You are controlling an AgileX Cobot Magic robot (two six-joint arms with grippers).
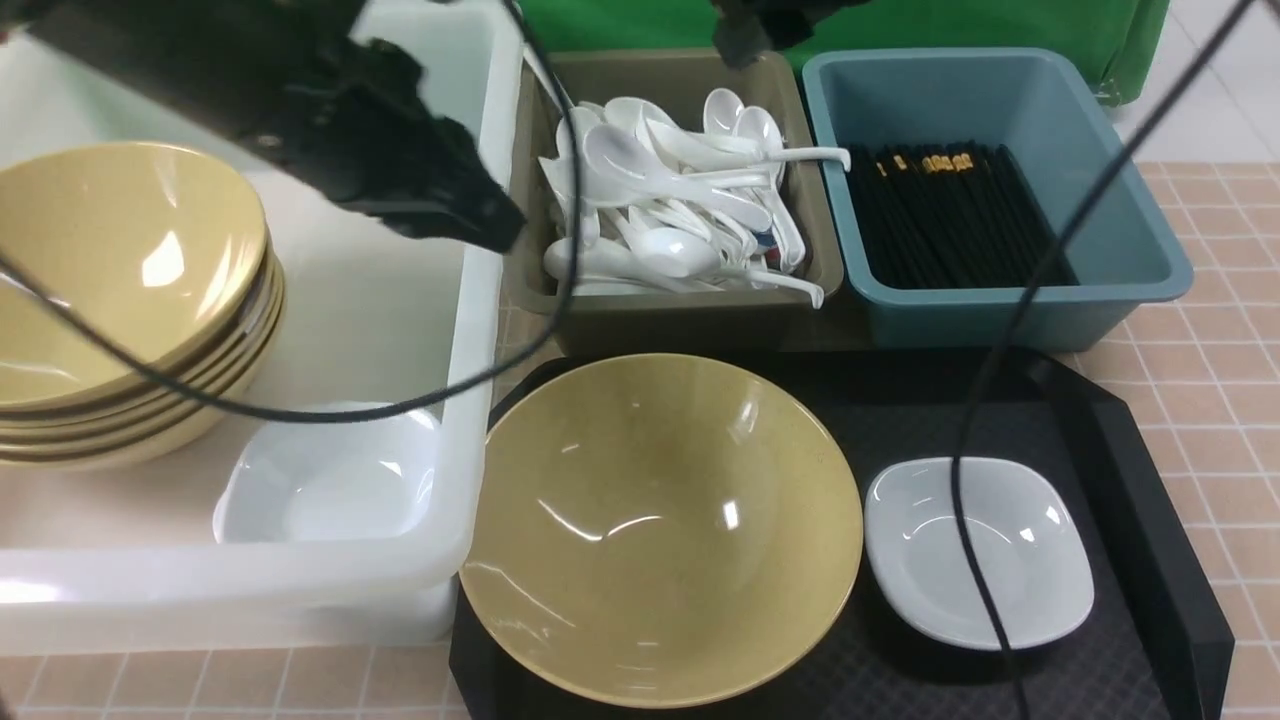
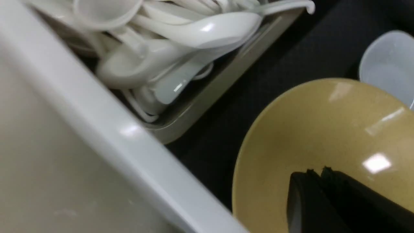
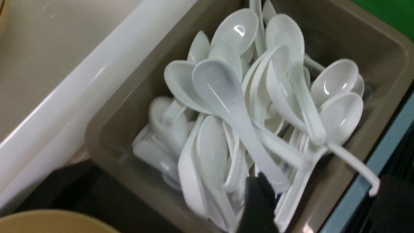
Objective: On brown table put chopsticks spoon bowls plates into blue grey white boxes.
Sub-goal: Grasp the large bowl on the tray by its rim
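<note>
Left hand [image 2: 318,171]: pressed together, its tips meeting with only a seam between them. In the front view it hangs over the right wall of the white box [image 1: 230,590], beside the grey box [image 1: 690,320].
Left wrist view: the tips show against the inner face of the loose bowl [image 1: 660,520]. I cannot tell whether they touch it.
Right hand [image 3: 325,194]: spread wide, one of its fingers [image 3: 258,207] over the near end of the spoons [image 1: 660,200], the other off toward the blue box [image 1: 1000,310].
Spoons: a heaped white pile in the grey box, two handles poking over its right rim.
Chopsticks [image 1: 950,220]: black, laid side by side in the blue box, gold bands toward the far wall.
Stacked bowls [image 1: 120,270]: mustard-yellow, nested and tilted, inside the white box at its left.
Boxed plate [image 1: 330,480]: white, in the near right corner of the white box, just beside the stack.
Loose bowl: upright on the black tray [image 1: 1140,480], its left rim close against the white box.
Tray plate [image 1: 1040,560]: white, on the tray just to the right of the loose bowl.
Boxes: white at left, grey in the middle, blue at right, the two small ones behind the tray.
Brown counter [image 1: 1210,220]: tiled and bare to the right of the blue box and the tray.
Cables [image 1: 300,412]: black, looping across the white box and the tray plate.
</note>
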